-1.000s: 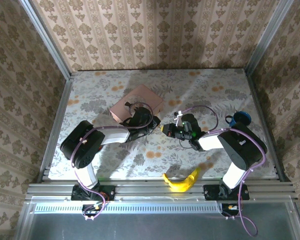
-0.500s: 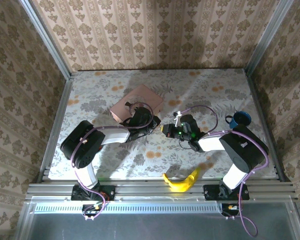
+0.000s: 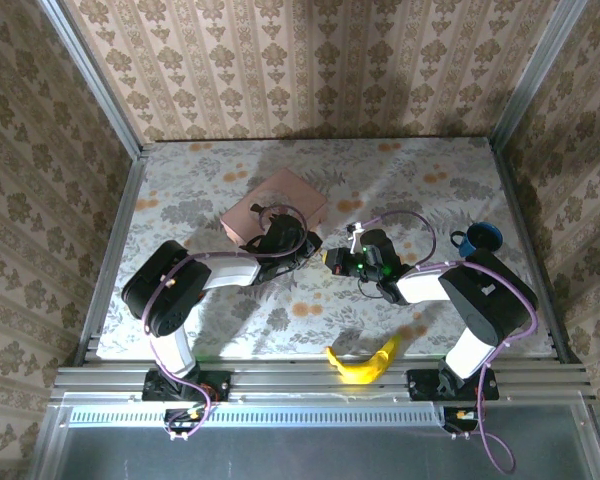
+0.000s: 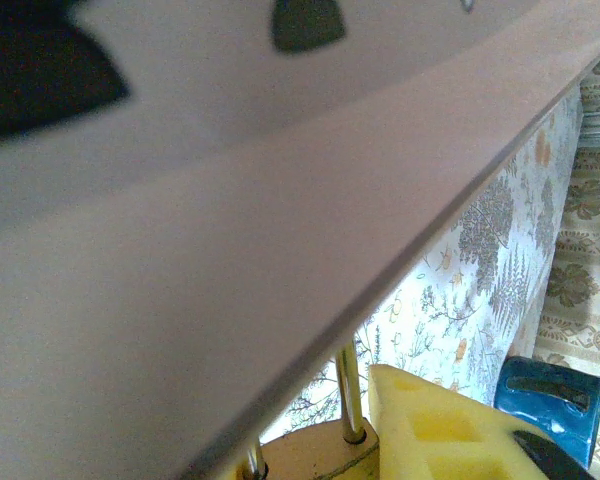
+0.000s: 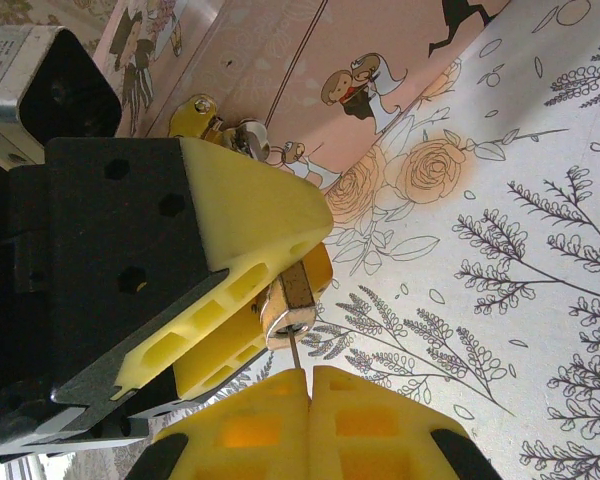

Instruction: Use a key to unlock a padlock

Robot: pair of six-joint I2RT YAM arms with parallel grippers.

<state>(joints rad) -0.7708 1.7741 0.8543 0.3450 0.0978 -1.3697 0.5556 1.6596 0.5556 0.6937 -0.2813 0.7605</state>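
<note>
My left gripper [image 3: 307, 247] is shut on the small brass padlock [image 5: 292, 305] and holds it just off the corner of the pink tin. Its yellow fingers [image 5: 242, 232] clamp the lock body from both sides. In the left wrist view the padlock [image 4: 310, 458] shows at the bottom edge with its silvery shackle [image 4: 348, 392] rising behind the tin's edge. My right gripper [image 5: 308, 376] is shut on the thin grey key [image 5: 294, 354]. The key's blade reaches straight into the keyhole on the padlock's end face. From above, the right gripper [image 3: 332, 258] meets the left one tip to tip.
The pink tin [image 3: 275, 207] lies right behind the left gripper and blocks most of the left wrist view. A blue cup [image 3: 477, 238] stands at the right. A banana [image 3: 363, 362] lies near the front edge.
The right wrist has turned and shifted very slightly. Both grippers keep their place and their grip.
</note>
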